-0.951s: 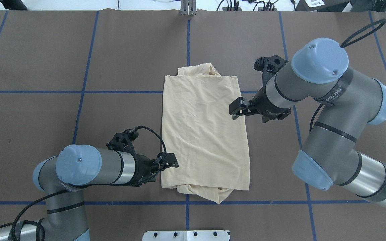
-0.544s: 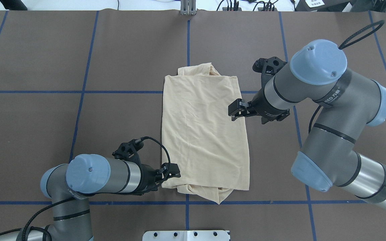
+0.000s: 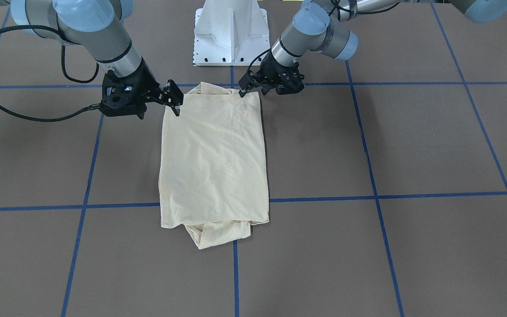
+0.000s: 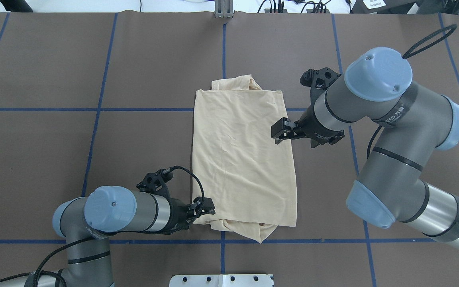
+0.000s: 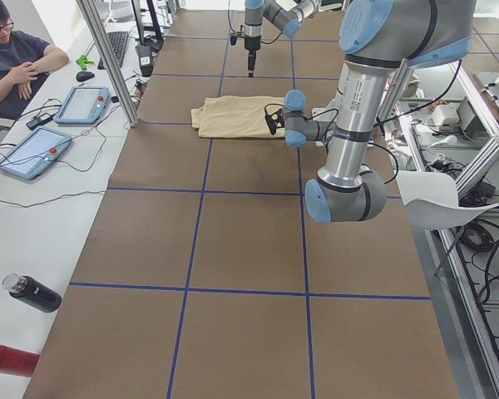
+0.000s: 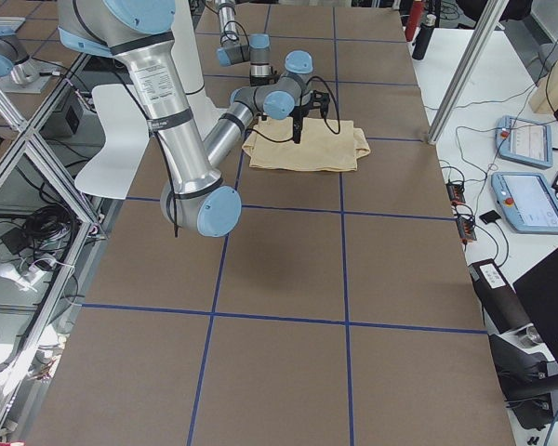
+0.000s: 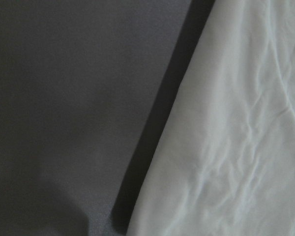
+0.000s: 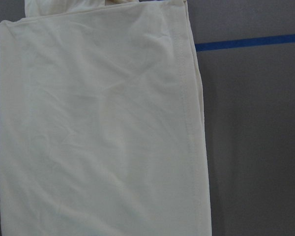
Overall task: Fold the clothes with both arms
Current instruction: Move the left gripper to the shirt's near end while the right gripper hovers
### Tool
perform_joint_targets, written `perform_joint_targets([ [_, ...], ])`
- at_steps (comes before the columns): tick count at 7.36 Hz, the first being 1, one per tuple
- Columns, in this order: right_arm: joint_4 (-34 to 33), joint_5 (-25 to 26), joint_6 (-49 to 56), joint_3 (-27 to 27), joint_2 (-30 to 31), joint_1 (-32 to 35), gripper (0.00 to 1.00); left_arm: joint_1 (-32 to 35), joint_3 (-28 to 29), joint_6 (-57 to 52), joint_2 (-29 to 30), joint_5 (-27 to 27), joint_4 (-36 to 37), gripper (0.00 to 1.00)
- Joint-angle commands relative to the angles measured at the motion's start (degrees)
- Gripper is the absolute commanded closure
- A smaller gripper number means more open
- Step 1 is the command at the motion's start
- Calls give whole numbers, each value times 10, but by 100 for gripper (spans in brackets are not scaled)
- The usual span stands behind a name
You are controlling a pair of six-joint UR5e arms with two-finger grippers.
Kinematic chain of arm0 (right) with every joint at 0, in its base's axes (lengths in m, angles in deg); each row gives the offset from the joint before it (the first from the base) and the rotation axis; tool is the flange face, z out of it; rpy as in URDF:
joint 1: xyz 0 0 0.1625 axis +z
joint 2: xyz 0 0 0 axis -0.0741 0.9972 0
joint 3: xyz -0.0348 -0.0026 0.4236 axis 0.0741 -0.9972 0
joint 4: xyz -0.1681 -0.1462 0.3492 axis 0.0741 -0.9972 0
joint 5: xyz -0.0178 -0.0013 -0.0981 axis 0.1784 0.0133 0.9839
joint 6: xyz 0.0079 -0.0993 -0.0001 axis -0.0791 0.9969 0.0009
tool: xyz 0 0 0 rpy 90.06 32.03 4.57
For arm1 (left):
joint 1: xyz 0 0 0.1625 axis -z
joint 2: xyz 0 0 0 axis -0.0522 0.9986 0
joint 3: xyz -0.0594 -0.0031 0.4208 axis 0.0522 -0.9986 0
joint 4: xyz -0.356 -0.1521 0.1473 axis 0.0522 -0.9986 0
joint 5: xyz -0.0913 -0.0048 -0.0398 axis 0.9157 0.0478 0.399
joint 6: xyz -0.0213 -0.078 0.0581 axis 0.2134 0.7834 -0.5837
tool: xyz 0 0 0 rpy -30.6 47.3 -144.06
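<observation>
The clothes [image 4: 243,159] are one pale cream shirt, folded into a long rectangle with its plain side up at mid-table. Bunched cloth sticks out at both short ends. My left gripper [image 4: 206,207] is low at the shirt's near-left corner, its fingers wide apart and touching the edge. In the front view the left gripper [image 3: 248,87] sits at that same corner. My right gripper [image 4: 278,132] hovers open over the shirt's right edge, toward the far half, with nothing in it. The left wrist view shows the shirt's edge [image 7: 236,123] very close.
The brown table mat [image 4: 54,159] carries blue tape grid lines. The white pedestal base [image 3: 230,31] stands at the robot's side of the table. A seated person [image 5: 17,66], tablets and bottles are on a side bench beyond the far edge.
My left gripper has slid along the shirt's left edge toward the robot, down to the near-left corner. The right gripper has hardly moved. The shirt lies as before.
</observation>
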Motion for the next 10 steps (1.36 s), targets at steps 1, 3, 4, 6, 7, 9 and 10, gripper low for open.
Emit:
perform_joint_targets([
  [1, 1, 0, 0, -1, 0, 0, 0, 0, 4, 0, 3, 0, 0, 24],
  [3, 0, 0, 0, -1, 1, 0, 0, 0, 5, 0, 3, 0, 0, 26],
  [4, 0, 0, 0, -1, 1, 0, 0, 0, 5, 0, 3, 0, 0, 26],
  [6, 0, 0, 0, -2, 1, 0, 0, 0, 5, 0, 3, 1, 0, 39],
  [7, 0, 0, 0, -2, 1, 0, 0, 0, 5, 0, 3, 0, 0, 40],
  [9, 1, 0, 0, -2, 2, 0, 0, 0, 5, 0, 4, 0, 1, 59],
  [10, 0, 0, 0, -2, 3, 0, 0, 0, 5, 0, 5, 1, 2, 80],
])
